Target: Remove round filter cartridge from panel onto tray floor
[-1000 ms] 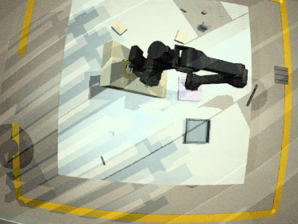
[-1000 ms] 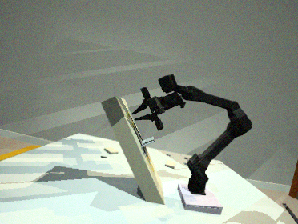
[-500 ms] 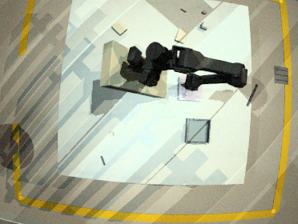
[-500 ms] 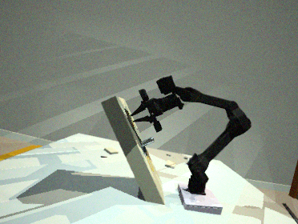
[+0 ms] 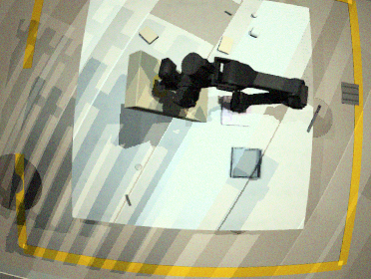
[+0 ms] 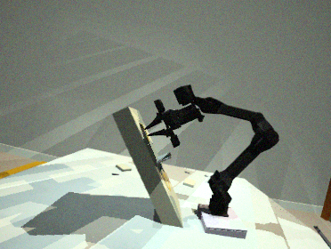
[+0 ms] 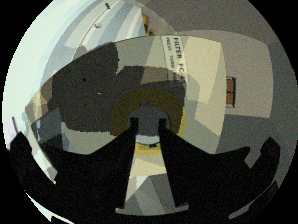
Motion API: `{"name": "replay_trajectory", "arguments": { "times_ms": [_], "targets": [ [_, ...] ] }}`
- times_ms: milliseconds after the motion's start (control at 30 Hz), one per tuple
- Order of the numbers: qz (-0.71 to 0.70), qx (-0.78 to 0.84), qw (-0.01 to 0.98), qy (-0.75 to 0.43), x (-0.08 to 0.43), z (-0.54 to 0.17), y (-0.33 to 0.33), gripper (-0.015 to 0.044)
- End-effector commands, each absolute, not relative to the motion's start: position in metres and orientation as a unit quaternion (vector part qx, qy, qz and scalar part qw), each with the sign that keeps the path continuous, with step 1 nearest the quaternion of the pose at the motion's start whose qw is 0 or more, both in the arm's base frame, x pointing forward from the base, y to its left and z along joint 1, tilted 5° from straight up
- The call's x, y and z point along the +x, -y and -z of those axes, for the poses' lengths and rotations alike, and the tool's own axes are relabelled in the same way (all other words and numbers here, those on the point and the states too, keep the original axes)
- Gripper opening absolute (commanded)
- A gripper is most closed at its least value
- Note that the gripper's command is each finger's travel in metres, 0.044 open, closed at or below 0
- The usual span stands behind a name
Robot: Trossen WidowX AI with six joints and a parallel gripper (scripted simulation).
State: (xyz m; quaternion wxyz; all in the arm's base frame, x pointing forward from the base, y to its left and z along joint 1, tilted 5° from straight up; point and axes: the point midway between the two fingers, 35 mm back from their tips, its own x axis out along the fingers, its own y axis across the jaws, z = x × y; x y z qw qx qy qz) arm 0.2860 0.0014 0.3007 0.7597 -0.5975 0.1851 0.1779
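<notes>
The service panel [image 5: 141, 75] [image 6: 144, 166] [image 7: 202, 85] stands tilted back, with a yellow ring [image 7: 118, 107] on its face. The round grey cartridge [image 7: 148, 114] sits inside that ring, partly in shadow; its slots show as dark marks at the two fingertips. My gripper [image 6: 147, 132] [image 7: 148, 129] is part open with nothing between its fingers, and its tips are at the cartridge face. Whether they are inside the slots or only touching the face, I cannot tell. The tray [image 5: 245, 162] lies apart from the panel, at lower right in the top view, with nothing visible in it.
A grey bar [image 6: 165, 156] sticks out from the panel below my gripper. A printed label [image 7: 175, 57] is on the panel face. Cream blocks [image 5: 149, 35] [image 5: 225, 45] lie behind the panel and arm. A small dark bar [image 5: 128, 199] lies at lower left.
</notes>
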Motion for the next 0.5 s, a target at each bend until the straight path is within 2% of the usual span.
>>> {"name": "replay_trajectory", "arguments": {
  "times_ms": [0, 467],
  "targets": [
    [-0.177, -0.596, 0.761, -0.186, 0.2866, -0.3010, -0.0011, 0.0113],
    [-0.177, -0.596, 0.761, -0.186, 0.2882, -0.3038, -0.0011, 0.0113]
  ]
}}
